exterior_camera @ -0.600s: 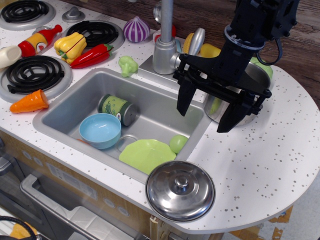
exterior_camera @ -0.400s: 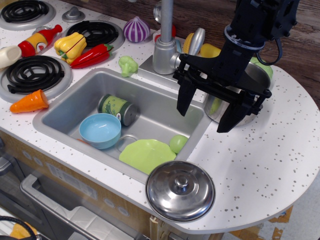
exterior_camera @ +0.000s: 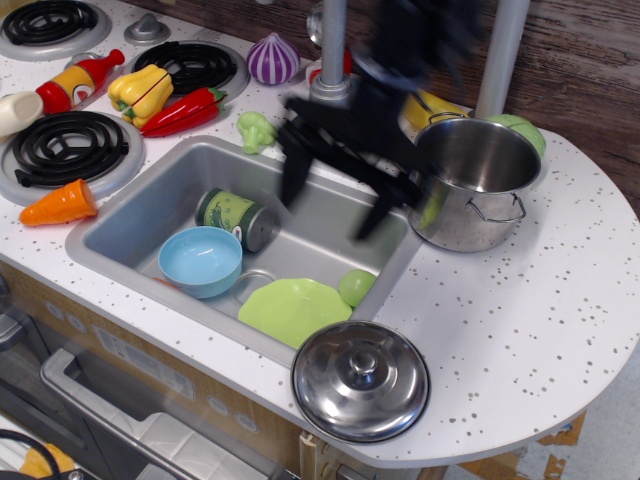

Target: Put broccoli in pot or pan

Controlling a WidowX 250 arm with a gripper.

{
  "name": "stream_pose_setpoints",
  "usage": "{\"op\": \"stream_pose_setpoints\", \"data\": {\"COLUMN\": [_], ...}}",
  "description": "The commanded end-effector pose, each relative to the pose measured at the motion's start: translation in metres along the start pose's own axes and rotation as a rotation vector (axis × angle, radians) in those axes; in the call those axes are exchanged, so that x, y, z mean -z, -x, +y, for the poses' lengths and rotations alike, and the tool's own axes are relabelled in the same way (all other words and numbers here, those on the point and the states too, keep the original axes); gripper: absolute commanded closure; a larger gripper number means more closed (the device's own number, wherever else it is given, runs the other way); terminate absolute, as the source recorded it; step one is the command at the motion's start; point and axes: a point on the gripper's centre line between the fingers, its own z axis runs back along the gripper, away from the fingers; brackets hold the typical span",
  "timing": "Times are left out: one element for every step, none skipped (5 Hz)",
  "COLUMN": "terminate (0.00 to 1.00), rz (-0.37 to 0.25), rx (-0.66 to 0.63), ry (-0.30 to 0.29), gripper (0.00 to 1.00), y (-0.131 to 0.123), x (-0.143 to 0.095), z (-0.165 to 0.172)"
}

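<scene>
over the toy sink (exterior_camera: 150, 215) hangs a black gripper (exterior_camera: 335, 200), blurred, its two fingers spread wide and holding nothing. the broccoli (exterior_camera: 256, 131), a small pale green floret, sits on the speckled counter (exterior_camera: 520, 300) at the sink's back rim, just left of the faucet (exterior_camera: 330, 90) and near the gripper's left finger. the steel pot (exterior_camera: 475, 185) stands on the counter right of the sink, open and apparently empty. the floret looks like light, rigid plastic, unlikely to crush; its bumpy head is probably the best place to pinch, though the smooth surface might slip.
</scene>
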Motion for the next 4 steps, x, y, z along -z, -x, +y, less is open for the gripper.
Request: {"op": "stream_pose_setpoints", "data": {"terminate": [0.00,0.00,0.00,0.00], "rz": [-0.129,-0.248,-0.316,-0.375], "rx": [0.006,0.016,0.041,0.067], "ry": [-0.028,-0.016,0.024,0.043], "gripper": [0.00,0.00,0.00,0.00], "y": [-0.023,-0.062,-0.089,-0.115], "x": [-0.007,0.004,0.017,0.027], "z": [0.071,0.109,0.125,0.135]}}
